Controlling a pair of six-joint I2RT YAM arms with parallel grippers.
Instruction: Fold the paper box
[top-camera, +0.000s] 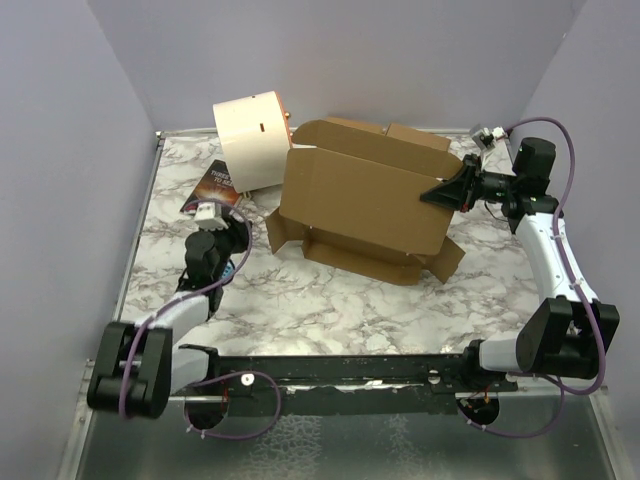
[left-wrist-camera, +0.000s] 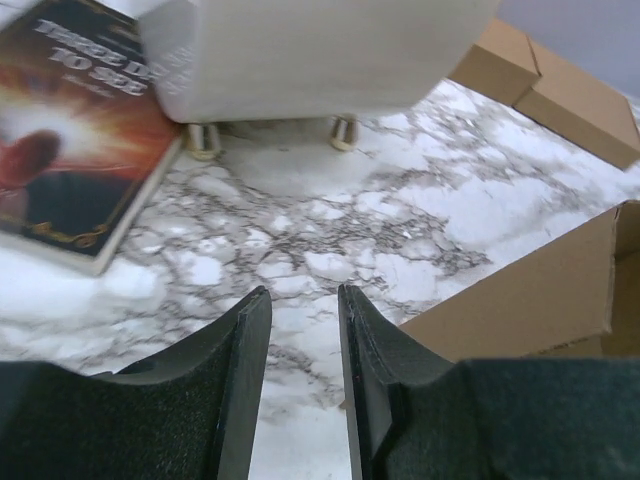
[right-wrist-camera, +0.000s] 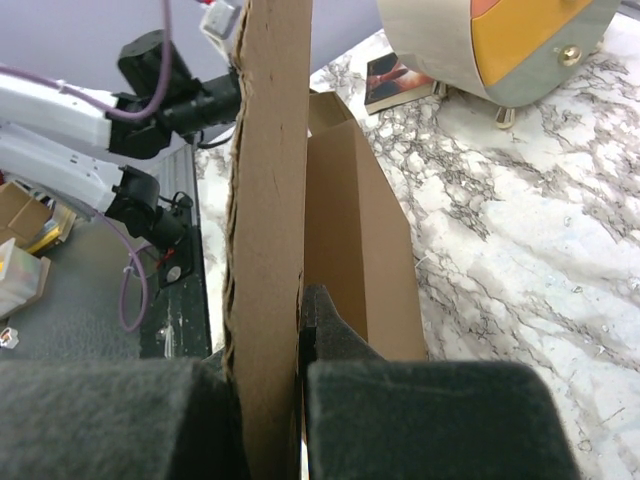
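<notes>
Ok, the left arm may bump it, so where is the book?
Top view: the book lies at the far left of the table, close against the cream drum's near side and left of the box.

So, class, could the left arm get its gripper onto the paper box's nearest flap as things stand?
Probably yes: only bare tabletop separates the left gripper from the paper box, and its jaws stand apart, empty.
</notes>
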